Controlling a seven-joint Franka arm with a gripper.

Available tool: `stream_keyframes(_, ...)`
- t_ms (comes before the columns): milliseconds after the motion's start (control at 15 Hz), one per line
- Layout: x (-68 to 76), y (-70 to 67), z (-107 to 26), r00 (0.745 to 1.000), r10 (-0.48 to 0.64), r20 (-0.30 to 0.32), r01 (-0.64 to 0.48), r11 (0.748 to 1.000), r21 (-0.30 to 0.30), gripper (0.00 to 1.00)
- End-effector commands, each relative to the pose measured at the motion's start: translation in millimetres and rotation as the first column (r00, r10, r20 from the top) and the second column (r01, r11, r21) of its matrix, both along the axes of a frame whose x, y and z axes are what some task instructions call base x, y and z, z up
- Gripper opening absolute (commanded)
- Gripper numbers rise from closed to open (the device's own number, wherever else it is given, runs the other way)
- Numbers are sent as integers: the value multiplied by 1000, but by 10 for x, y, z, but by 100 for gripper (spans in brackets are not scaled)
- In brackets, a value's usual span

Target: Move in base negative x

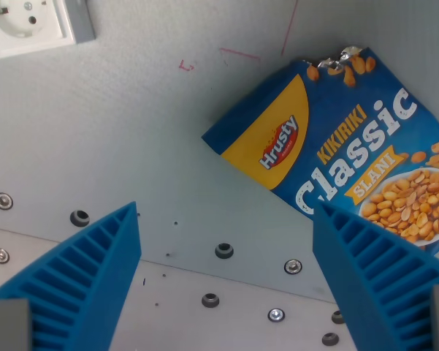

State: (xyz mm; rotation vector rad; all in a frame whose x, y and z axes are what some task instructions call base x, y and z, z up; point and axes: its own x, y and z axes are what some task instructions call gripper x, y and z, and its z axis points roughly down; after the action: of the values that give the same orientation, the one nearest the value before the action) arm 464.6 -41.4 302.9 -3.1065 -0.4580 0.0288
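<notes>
- Grey table (131,146), white socket (29,25) at top left.
- Gripper (226,270) spread wide, pinching nothing.
- Peanut bag (343,153) flat, beyond the jaws, partly behind right finger (380,278).

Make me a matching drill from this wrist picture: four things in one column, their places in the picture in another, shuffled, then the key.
Things:
1. socket
2. peanut bag
3. gripper
4. red marks

Places:
A. top middle
B. bottom, fingers at both sides
C. top left corner
D. right side

Pairs: 1-C, 2-D, 3-B, 4-A
</notes>
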Motion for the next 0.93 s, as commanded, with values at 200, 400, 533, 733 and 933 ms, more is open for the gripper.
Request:
stream_keyframes(200,-168,38,19,1000,0,5,0,1000,0,100)
stream_keyframes(400,-337,78,10,1000,0,5,0,1000,0,100)
stream_keyframes(533,-449,105,1,1000,0,5,0,1000,0,100)
stream_keyframes(733,-619,146,-19,1000,0,5,0,1000,0,100)
stream_keyframes(933,-788,188,-43,1000,0,5,0,1000,0,100)
